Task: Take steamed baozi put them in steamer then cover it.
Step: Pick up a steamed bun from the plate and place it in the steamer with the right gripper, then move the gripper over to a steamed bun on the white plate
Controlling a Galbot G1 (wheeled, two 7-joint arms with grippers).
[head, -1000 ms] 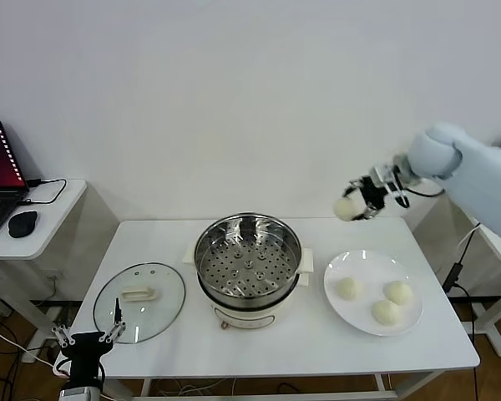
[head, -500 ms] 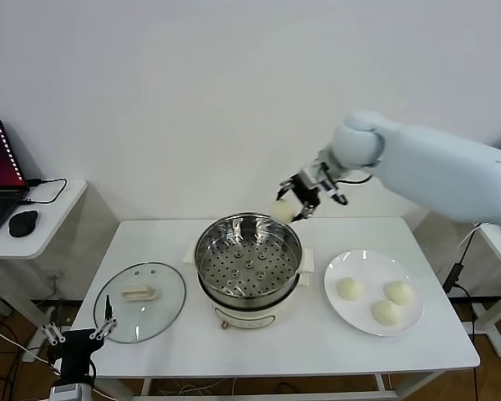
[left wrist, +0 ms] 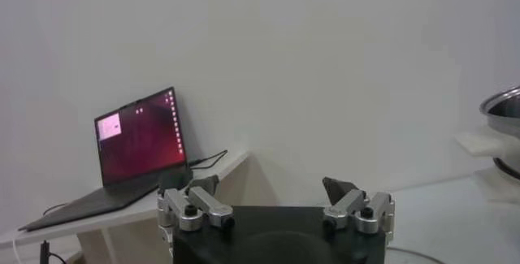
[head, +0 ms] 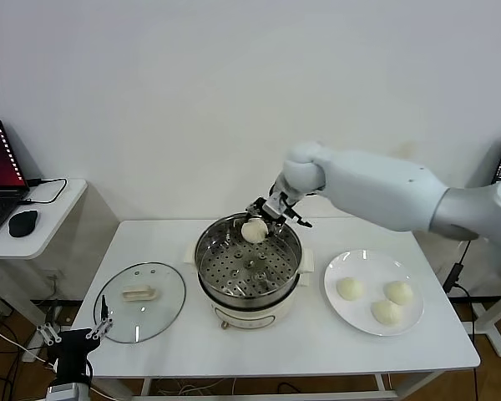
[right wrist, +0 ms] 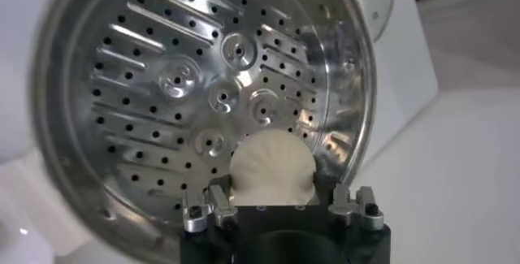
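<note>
Right gripper point(head: 261, 219) positioned over the far rim of the round shiny stainless-steel steamer basket point(head: 225, 263), jaws closed around one small round off-white dough bun point(head: 253, 231) held above the perforated floor, at about 12 o'clock within the basket. Same bun point(right wrist: 271, 170) seen in the right wrist view, clamped between the jaws, steamer floor point(right wrist: 154, 87) bare beneath. Steamer seated on a cream-white electric pot base point(head: 249, 315) at centre of the white bench point(head: 317, 342). Three further off-white buns point(head: 387, 312) resting on a flat white plate point(head: 411, 322) at 3 o'clock of the steamer. Round clear glass lid with cream-white handle point(head: 139, 293) lying flat at 9 o'clock of the steamer. Left gripper point(head: 75, 342) parked above the bench's near left corner, jaws spread apart, holding nothing point(left wrist: 275, 209).
</note>
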